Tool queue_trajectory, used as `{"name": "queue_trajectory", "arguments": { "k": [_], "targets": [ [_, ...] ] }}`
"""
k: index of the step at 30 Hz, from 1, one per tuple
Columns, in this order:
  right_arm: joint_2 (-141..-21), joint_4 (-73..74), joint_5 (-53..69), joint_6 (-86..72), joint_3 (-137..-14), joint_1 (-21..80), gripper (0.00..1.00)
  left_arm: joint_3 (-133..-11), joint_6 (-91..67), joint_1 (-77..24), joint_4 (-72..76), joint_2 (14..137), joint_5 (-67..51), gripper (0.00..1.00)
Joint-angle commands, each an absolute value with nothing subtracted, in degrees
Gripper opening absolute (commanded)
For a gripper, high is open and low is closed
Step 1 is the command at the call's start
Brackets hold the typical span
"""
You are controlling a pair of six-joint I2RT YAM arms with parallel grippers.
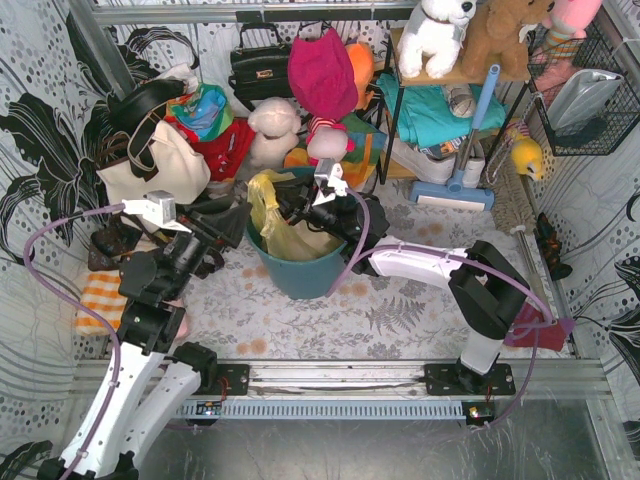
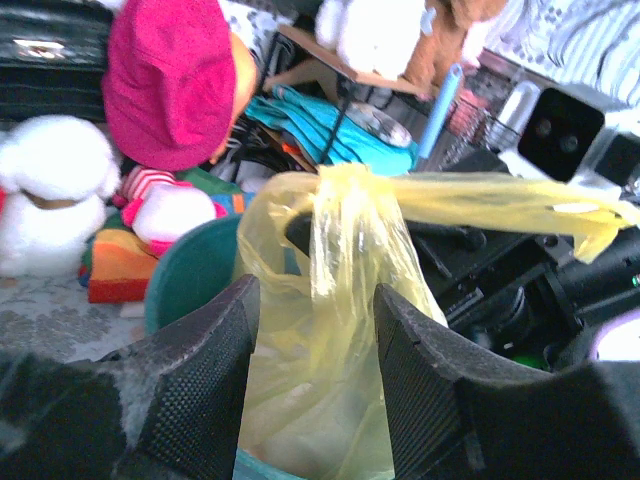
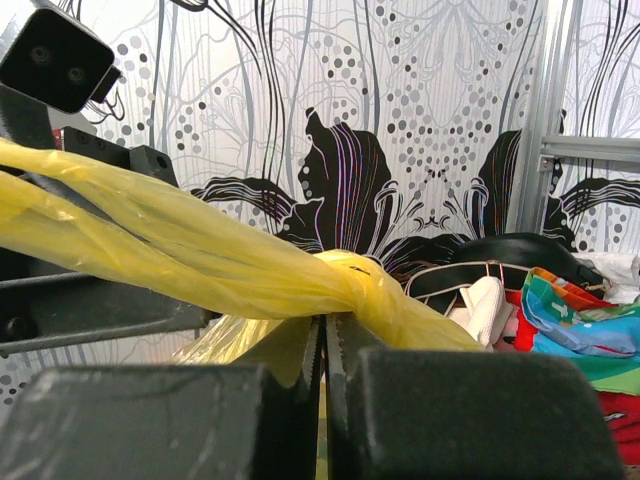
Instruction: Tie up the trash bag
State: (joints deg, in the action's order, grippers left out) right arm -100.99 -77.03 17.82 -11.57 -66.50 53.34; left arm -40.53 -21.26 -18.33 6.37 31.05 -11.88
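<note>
The yellow-green trash bag (image 1: pixel 272 215) sits in a teal bin (image 1: pixel 300 272) at the table's middle. Its top is gathered, and one twisted strip runs right (image 2: pixel 480 192) to my right gripper (image 1: pixel 288 206). In the right wrist view that gripper (image 3: pixel 325 335) is shut, with thin yellow plastic pinched just below a knot-like bunch (image 3: pixel 365 280). My left gripper (image 1: pixel 238 222) is at the bin's left rim. Its jaws (image 2: pixel 315 330) are open, and a hanging fold of the bag (image 2: pixel 340 290) shows between and beyond the fingers (image 2: pixel 205 370).
A cream tote (image 1: pixel 165 165), a black handbag (image 1: pixel 260 65), a pink hat (image 1: pixel 322 75) and a white plush (image 1: pixel 272 130) crowd the back. A shelf with toys (image 1: pixel 450 45) and a blue mop (image 1: pixel 455 185) stand at the back right. An orange cloth (image 1: pixel 100 300) lies at the left.
</note>
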Motion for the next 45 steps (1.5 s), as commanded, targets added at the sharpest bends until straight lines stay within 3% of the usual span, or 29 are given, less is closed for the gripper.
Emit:
{"name": "queue_trajectory", "arguments": {
  "k": [1,6,12,16,24,34,45],
  "targets": [
    [-100.90,-79.84,18.76,-12.68,-66.79,53.54,0.00,-42.53,-22.27,-18.30,7.89,32.33,-5.38,0.62],
    [-100.22,-76.47,19.80,-10.25,-66.92,53.61,0.00,-44.56,-23.00,-18.32,10.62,38.10,-13.36,0.63],
    [-96.58,-67.49,20.93,-0.78,-65.09,53.55,0.00,-44.79,-23.33,-18.30,15.62,40.77,-19.40,0.27],
    [-93.57,-61.34,21.78,6.80,-64.19,53.61,0.00,-47.45,-22.02,-18.37,15.95,43.28,-27.32,0.17],
    [-91.11,-53.41,23.67,18.78,-64.58,53.57,0.00,-50.62,-21.46,-18.37,16.15,44.90,-33.41,0.17],
    [-92.46,-53.71,26.99,25.21,-64.25,53.60,0.00,-52.11,-20.62,-18.36,14.57,43.30,-32.53,0.17],
    [-98.25,-73.82,27.40,18.05,-63.94,53.54,0.00,-50.57,-22.52,-18.41,11.65,43.40,-35.94,0.19]
  ]
}}
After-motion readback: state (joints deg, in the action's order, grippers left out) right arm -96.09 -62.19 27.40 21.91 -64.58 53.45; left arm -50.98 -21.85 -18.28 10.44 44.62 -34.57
